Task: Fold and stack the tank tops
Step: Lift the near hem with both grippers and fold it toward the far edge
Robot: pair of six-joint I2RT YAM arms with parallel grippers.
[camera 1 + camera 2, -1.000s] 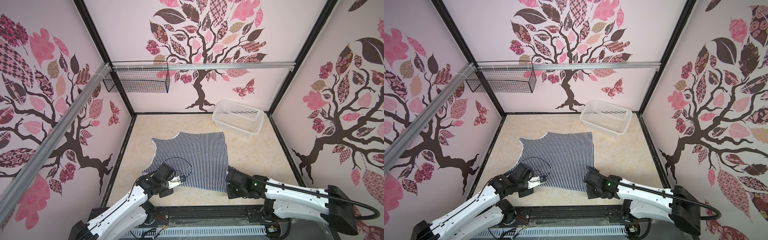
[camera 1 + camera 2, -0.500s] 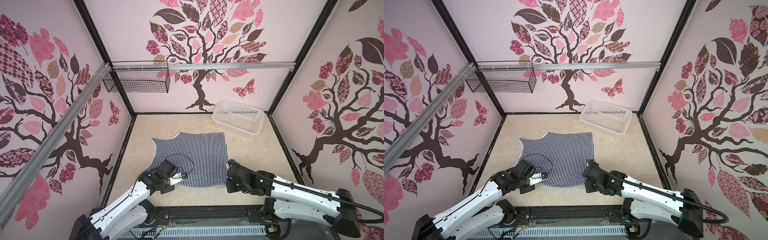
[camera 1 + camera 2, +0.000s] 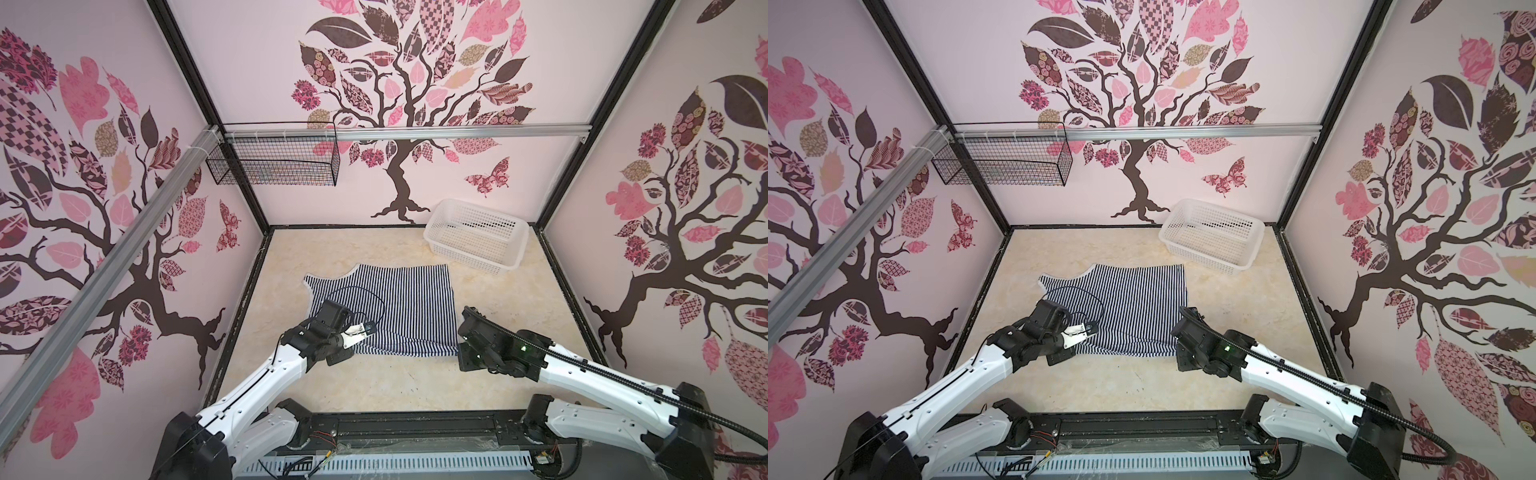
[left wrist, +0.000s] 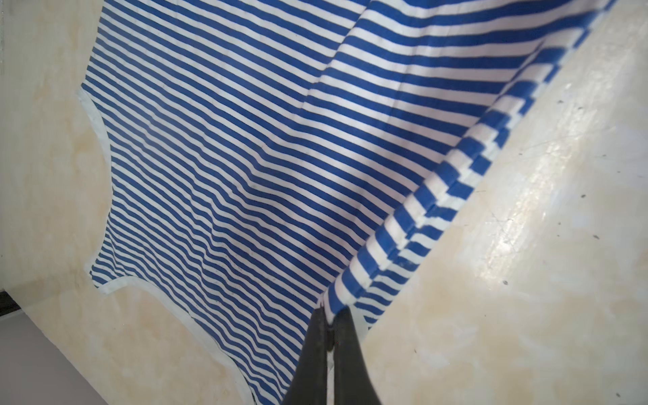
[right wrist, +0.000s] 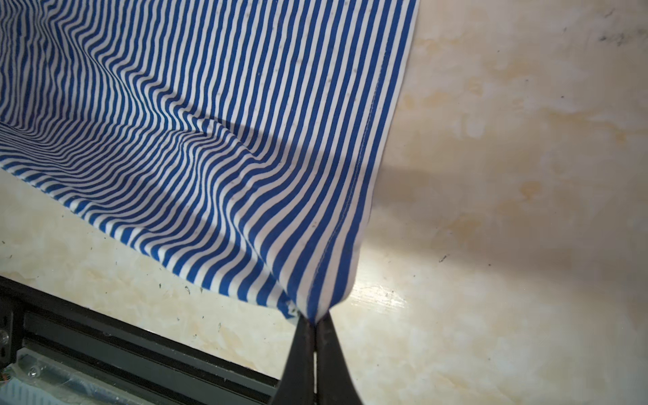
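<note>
One navy-and-white striped tank top (image 3: 386,299) (image 3: 1129,295) lies spread on the marble table in both top views, with its white-edged armhole at the far left. My left gripper (image 3: 368,330) (image 4: 329,308) is shut on the near-left edge of the top (image 4: 245,157) and holds it off the table. My right gripper (image 5: 315,317) is shut on the near-right hem corner of the top (image 5: 210,140), also raised. In both top views the right wrist (image 3: 473,340) hides those fingertips. Between the two grips the near edge sags.
A white perforated basket (image 3: 469,257) stands at the back right of the table. A black wire basket (image 3: 274,164) hangs on the rail at the back left. The black frame rail (image 3: 415,419) runs along the near edge.
Both grippers have moved away from the near edge toward the back, carrying the top's near edge with them. The near edge now lies farther from the frame rail.
</note>
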